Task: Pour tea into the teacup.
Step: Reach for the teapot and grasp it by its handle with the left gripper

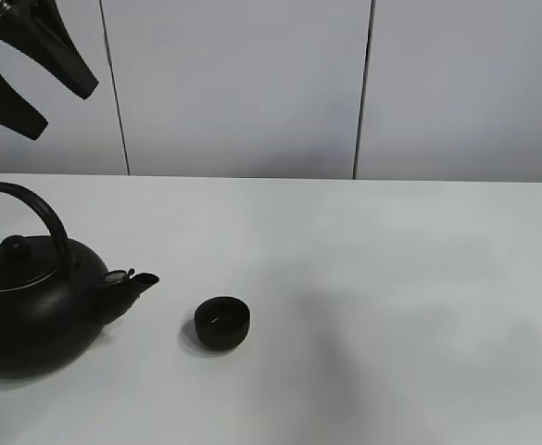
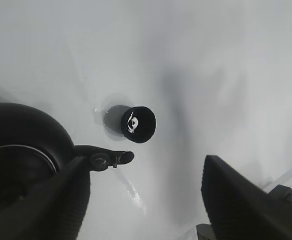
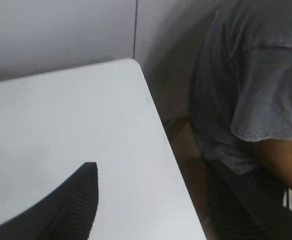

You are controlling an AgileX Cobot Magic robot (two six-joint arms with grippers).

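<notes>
One black kettle (image 1: 30, 311) sits nearest, upright on the white table (image 1: 391, 278). Its spout (image 1: 139, 281) points at one small black teacup (image 1: 222, 322), which stands upright just beside it, not touching. The left gripper (image 1: 64, 109) hangs above, jaws spread wide, holding nothing. Both fingers of the right gripper (image 3: 83, 185) show, spread wide apart.

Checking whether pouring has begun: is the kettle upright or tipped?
Upright. The kettle sits flat on the table, handle arched above, its spout beside the teacup, not over it.
</notes>
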